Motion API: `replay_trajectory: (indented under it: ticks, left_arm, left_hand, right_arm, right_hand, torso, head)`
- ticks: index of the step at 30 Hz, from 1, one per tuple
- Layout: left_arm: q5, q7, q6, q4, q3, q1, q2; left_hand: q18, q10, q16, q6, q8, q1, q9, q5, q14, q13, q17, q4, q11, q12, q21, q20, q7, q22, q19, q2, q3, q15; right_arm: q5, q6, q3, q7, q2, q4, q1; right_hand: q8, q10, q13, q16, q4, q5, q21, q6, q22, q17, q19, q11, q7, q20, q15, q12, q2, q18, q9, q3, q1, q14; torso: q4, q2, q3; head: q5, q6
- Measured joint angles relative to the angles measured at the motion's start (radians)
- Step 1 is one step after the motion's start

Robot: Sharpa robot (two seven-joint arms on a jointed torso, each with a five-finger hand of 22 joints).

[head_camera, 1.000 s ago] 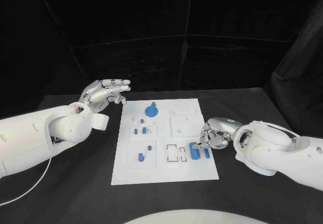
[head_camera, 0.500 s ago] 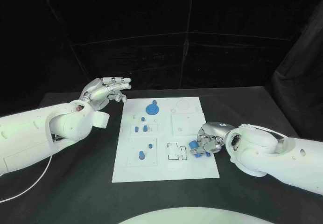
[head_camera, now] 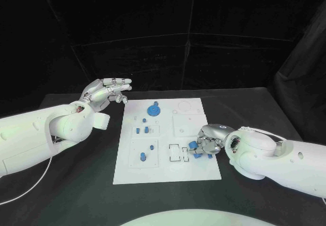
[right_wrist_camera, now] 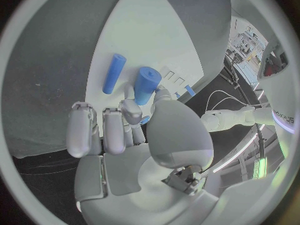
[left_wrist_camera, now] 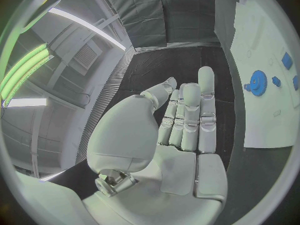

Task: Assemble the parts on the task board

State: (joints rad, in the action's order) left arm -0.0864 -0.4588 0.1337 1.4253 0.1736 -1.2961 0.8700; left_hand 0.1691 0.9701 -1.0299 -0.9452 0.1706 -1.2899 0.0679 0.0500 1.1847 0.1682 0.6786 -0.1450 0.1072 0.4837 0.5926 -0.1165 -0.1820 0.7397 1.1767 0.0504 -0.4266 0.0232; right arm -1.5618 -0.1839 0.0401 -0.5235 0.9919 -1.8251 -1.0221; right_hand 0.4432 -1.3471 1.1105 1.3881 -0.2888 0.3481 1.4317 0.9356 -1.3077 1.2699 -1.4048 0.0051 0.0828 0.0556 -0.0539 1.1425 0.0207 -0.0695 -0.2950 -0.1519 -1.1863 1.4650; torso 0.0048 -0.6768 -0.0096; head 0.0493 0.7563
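On the black desk [head_camera: 61, 186] lies the white task board [head_camera: 166, 175], a long plate with small blue parts set along its left column and a blue gear [head_camera: 153, 111] near its far end. At the board's right edge the right robot hand [head_camera: 206, 143] is curled down over a stubby blue cylinder [right_wrist_camera: 147, 84]; thumb and a fingertip seem to pinch it, though the contact is partly hidden. A slimmer blue rod [right_wrist_camera: 114, 73] lies flat on the board just beside the cylinder. The left robot hand [head_camera: 107, 92] hovers off the board's far-left corner, fingers straight and loosely apart, holding nothing.
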Motion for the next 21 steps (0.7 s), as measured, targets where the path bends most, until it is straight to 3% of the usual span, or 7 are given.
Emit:
replay_trajectory:
  ticks: [3,9,15,21]
  left_arm:
    - [0.0,0.0,0.0,0.0,0.0,0.0,0.001]
    - [0.0,0.0,-0.001,0.0,0.0,0.0,0.001]
    - [0.0,0.001,-0.002,0.0,0.0,0.0,0.0]
    - [0.0,0.001,-0.003,0.0,0.0,0.0,0.0]
  left_hand:
    - [0.0,0.0,0.0,0.0,0.0,0.0,0.0,0.0,0.0,0.0,0.0,0.0,0.0,0.0,0.0,0.0,0.0,0.0,0.0,0.0,0.0,0.0]
    - [0.0,0.0,0.0,0.0,0.0,0.0,0.0,0.0,0.0,0.0,0.0,0.0,0.0,0.0,0.0,0.0,0.0,0.0,0.0,0.0,0.0,0.0]
    - [0.0,0.0,0.0,0.0,0.0,0.0,0.0,0.0,0.0,0.0,0.0,0.0,0.0,0.0,0.0,0.0,0.0,0.0,0.0,0.0,0.0,0.0]
    - [0.0,0.0,0.0,0.0,0.0,0.0,0.0,0.0,0.0,0.0,0.0,0.0,0.0,0.0,0.0,0.0,0.0,0.0,0.0,0.0,0.0,0.0]
  right_arm:
    - [0.042,-0.037,0.002,0.0,0.018,-0.011,0.002]
    - [0.142,-0.118,0.004,0.013,0.053,-0.046,0.005]
    - [0.259,-0.19,0.003,0.053,0.039,-0.07,0.004]
    - [0.321,-0.207,0.003,0.073,0.005,-0.071,0.004]
  right_hand:
    - [0.004,-0.002,0.007,0.004,0.004,0.031,0.0,0.004,0.0,0.004,-0.004,-0.002,-0.002,-0.004,0.0,0.0,0.021,0.0,-0.004,0.004,-0.021,0.0]
    - [0.012,-0.004,0.013,0.004,0.004,0.058,0.004,0.006,0.0,0.006,-0.007,-0.004,-0.004,-0.007,-0.004,0.0,0.023,0.0,-0.022,0.004,-0.044,0.004]
    - [0.012,-0.004,0.009,0.004,0.01,0.076,0.004,0.006,0.0,0.001,-0.007,-0.003,-0.004,-0.007,-0.004,-0.01,0.024,0.0,-0.029,0.005,-0.059,0.004]
    - [0.011,-0.004,-0.001,0.004,0.013,0.076,0.004,0.004,0.0,-0.002,-0.007,-0.003,-0.002,-0.007,-0.004,-0.02,0.027,0.0,-0.03,0.002,-0.061,0.004]
  torso:
    - [-0.0002,0.001,0.0]
    - [-0.0004,0.001,-0.0004]
    - [-0.0005,0.001,-0.0003]
    - [0.0012,0.0,-0.0005]
  head:
    - [0.0,0.0]
    - [-0.002,-0.004]
    - [-0.003,-0.01]
    - [-0.008,-0.007]
